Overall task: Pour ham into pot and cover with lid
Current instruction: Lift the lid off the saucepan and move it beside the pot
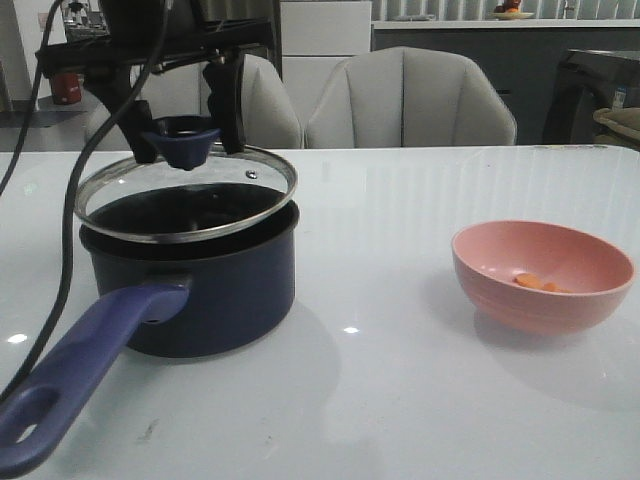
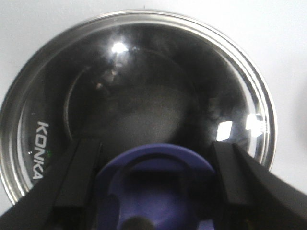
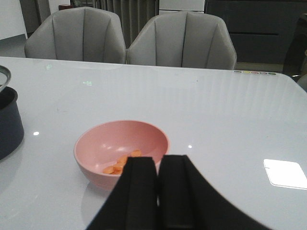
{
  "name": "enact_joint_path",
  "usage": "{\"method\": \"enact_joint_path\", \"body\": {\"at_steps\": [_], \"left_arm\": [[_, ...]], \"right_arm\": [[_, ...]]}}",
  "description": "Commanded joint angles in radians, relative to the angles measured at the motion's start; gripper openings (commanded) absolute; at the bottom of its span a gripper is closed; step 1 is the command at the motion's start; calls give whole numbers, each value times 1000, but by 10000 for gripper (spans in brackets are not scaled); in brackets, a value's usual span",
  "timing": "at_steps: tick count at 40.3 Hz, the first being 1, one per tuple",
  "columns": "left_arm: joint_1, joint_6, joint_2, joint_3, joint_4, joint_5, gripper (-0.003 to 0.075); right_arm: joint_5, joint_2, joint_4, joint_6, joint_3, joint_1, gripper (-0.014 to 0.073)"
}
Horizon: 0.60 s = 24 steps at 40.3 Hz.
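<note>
The dark blue pot [image 1: 220, 290] stands at the left of the table, its long handle [image 1: 80, 370] pointing toward the front edge. The glass lid [image 1: 230, 190] sits tilted over the pot's mouth. My left gripper [image 1: 188, 150] is shut on the lid's blue knob [image 1: 183, 143], one finger on each side. From the left wrist the lid [image 2: 144, 86] fills the view, with the knob [image 2: 158, 191] between the fingers of the left gripper [image 2: 157, 146]. The ham lies in the pink bowl [image 1: 545, 290]. My right gripper [image 3: 158, 160] is shut and empty, well back from the bowl [image 3: 96, 163] and ham.
Two grey chairs [image 1: 405, 100] stand behind the table's far edge. The pot's side [image 3: 7, 124] shows at the edge of the right wrist view. White tabletop [image 1: 400, 380] lies between pot and bowl. A black cable [image 1: 65, 230] hangs beside the pot.
</note>
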Motion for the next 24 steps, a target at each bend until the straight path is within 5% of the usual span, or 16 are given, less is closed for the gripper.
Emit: {"method": "enact_joint_path", "body": {"at_steps": [1,24], "left_arm": [[-4,-2,-89,-26,33,-41,114],[194,86,-185,17,140,68,114]], "right_arm": [[-75,-19,-10,-3,10,-4,151],[-75,-19,-10,-3,10,-4,151]]}}
